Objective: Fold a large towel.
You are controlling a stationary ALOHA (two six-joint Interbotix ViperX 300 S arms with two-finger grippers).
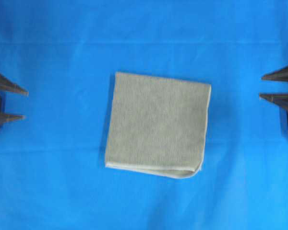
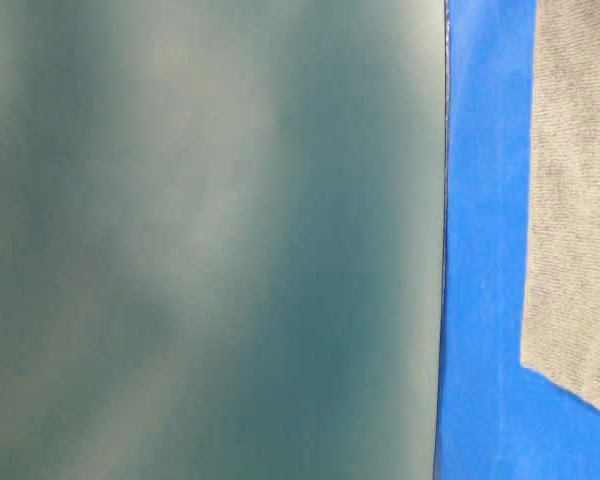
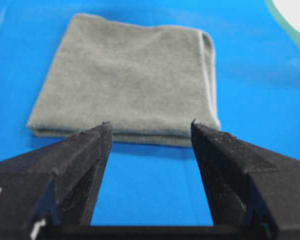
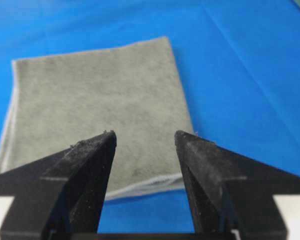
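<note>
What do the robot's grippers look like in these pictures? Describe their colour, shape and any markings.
Both the left gripper and the right gripper carry two black, wedge-shaped fingers that taper to thin tips. Their surface looks rough and matte, with frayed edges at the tips. Small white patches show near the base of each. No cables are visible.

The overhead view looks straight down from well above, taking in the whole folded towel (image 1: 157, 125) on the blue sheet (image 1: 53, 43), with the left tool (image 1: 25, 103) and right tool (image 1: 261, 86) only at its side edges. The table-level view sits very close; a blurred grey-green surface (image 2: 210, 240), possibly something right at the lens, fills most of it, leaving a strip of sheet and towel at the right. Each wrist camera looks forward and down between its own tool's fingers (image 3: 85, 150) (image 4: 92, 155), near the cloth. All four views share the towel.
</note>
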